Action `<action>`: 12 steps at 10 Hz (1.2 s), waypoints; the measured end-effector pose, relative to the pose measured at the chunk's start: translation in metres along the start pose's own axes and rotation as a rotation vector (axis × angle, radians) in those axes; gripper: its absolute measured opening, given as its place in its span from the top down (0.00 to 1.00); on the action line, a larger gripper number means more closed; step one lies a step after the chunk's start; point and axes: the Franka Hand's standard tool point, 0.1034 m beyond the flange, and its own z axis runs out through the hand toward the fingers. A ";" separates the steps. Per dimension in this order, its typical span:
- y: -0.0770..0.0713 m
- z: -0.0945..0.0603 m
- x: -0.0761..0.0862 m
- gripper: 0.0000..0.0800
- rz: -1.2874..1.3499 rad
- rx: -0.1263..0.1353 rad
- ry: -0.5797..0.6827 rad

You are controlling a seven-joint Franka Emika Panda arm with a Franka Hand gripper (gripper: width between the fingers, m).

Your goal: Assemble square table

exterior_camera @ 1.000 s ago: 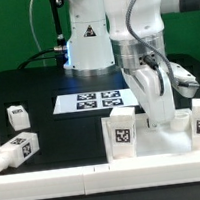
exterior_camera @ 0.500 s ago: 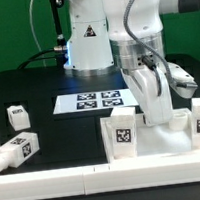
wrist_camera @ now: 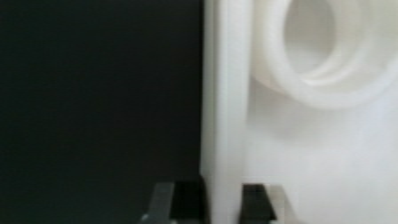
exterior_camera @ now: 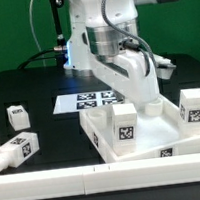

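Observation:
The square table's white panel [exterior_camera: 152, 134] lies at the exterior view's right, turned at an angle, with two tagged legs [exterior_camera: 124, 125] [exterior_camera: 193, 108] standing upright in its corners. My gripper [exterior_camera: 148, 100] reaches down onto the panel's raised rim behind the left one of these legs. In the wrist view the gripper [wrist_camera: 217, 200] is shut on that thin rim [wrist_camera: 222, 120], one dark finger [wrist_camera: 175, 202] on each side. A round corner socket [wrist_camera: 338, 50] shows beside it. Two loose tagged legs [exterior_camera: 17, 118] [exterior_camera: 18, 150] lie on the black table at the exterior view's left.
The marker board [exterior_camera: 88, 99] lies flat behind the panel, under the arm. A long white rail [exterior_camera: 47, 181] runs along the front edge. The robot's white base [exterior_camera: 87, 44] stands at the back, with a green wall behind it.
The jaws have closed on the panel's rim. The arm has swung toward the exterior view's left, and the panel with its two legs has turned and shifted left with it.

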 end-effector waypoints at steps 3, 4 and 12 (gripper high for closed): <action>0.004 0.000 0.011 0.93 -0.109 0.002 0.012; 0.006 -0.001 0.016 0.93 -0.179 0.001 0.015; 0.007 -0.006 0.065 0.92 -0.952 -0.013 0.069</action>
